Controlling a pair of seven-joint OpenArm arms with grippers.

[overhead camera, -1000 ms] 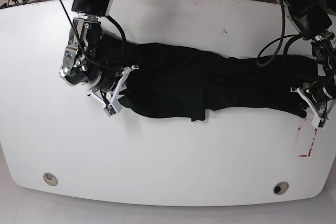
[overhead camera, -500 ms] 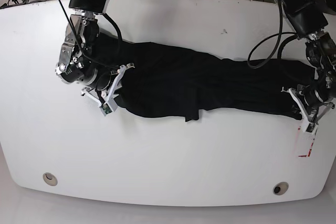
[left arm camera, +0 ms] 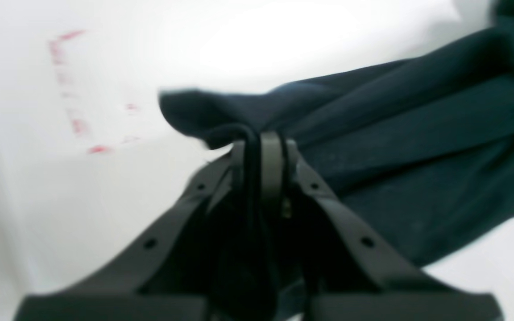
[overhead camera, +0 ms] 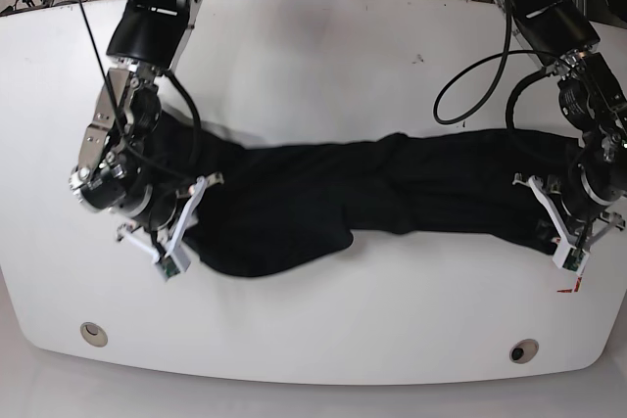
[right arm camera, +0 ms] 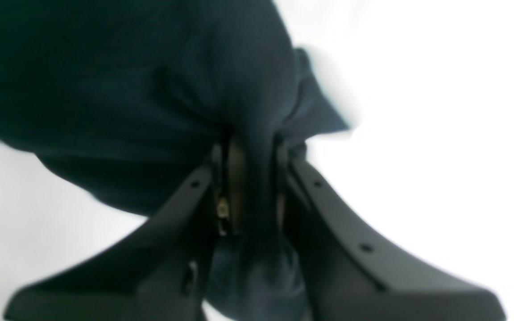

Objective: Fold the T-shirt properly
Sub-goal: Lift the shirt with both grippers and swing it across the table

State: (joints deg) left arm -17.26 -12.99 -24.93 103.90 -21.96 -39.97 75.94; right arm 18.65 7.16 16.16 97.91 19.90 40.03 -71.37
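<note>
At the left of the base view we see the right gripper (overhead camera: 186,227) well above the white table (overhead camera: 313,46), its jaws clamped on one end of the black T-shirt (overhead camera: 372,193); in the right wrist view a bunched fold of the cloth (right arm camera: 248,133) runs straight between the closed fingers (right arm camera: 234,178). From there we follow the shirt across the middle of the frame as one long, rumpled band held up between the two grippers. At the right edge the left gripper (overhead camera: 549,217) pinches the other end, and in its wrist view the fabric (left arm camera: 417,147) wraps over the shut fingertips (left arm camera: 271,160), with faint red marks (left arm camera: 78,125) on the table at upper left.
</note>
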